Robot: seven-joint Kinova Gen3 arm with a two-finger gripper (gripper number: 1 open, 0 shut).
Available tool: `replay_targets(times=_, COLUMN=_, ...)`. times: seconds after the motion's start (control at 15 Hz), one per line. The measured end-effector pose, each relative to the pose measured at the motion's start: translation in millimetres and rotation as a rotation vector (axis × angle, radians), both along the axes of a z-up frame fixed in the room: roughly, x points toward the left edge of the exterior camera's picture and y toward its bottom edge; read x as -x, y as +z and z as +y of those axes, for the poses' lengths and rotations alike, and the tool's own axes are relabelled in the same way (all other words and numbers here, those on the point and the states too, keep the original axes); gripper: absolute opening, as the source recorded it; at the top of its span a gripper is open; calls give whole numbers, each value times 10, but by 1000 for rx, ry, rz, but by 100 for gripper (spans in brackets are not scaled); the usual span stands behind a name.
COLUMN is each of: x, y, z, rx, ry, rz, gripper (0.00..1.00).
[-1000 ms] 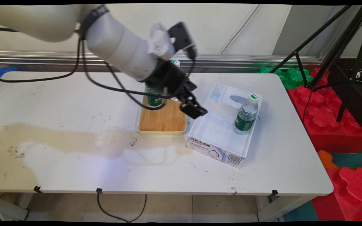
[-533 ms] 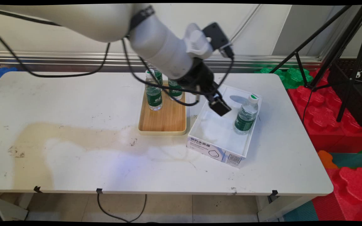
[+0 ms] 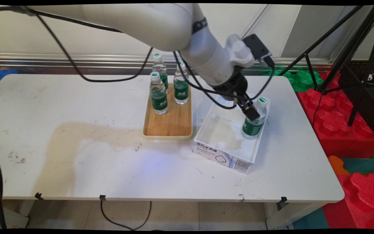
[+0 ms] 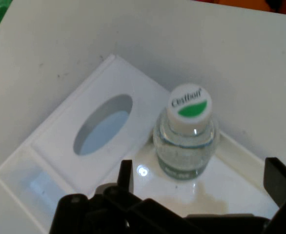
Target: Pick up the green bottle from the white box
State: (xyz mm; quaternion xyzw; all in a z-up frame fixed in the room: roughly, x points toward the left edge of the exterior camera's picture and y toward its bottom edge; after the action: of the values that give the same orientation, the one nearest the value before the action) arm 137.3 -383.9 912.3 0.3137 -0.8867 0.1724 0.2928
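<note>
Hand view shows the gripper (image 4: 196,195) with its fingers spread apart and nothing held between them; the one finger (image 4: 126,173) rises at lower left, the other at the lower right edge. A water bottle (image 4: 186,134) stands upright directly ahead of the opening, its white cap with a green mark facing the camera, so its long axis runs vertical and nearly along the line of sight. The bottle lies between the lines of the two fingers but beyond their tips, not touched. It stands inside a white box (image 4: 60,131), near the corner by an oval cut-out. Main view places the gripper (image 3: 251,112) just beside the bottle (image 3: 254,123), at the far right part of the box (image 3: 222,152). Three more bottles (image 3: 158,97) stand on a wooden tray (image 3: 169,126) to the left, well apart. The bottle's neck is partly hidden by the gripper in the main view, and the fingertip spacing there cannot be made out.
</note>
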Motion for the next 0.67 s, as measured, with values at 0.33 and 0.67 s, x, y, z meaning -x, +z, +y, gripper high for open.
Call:
replay_targets(times=0.33, x=251, y=-252, z=-292, rx=-21, ry=-10, rz=-7, gripper=100)
replay_targets(times=0.67, x=408, y=-462, z=-472, rx=-36, ry=-33, rz=-13, gripper=100)
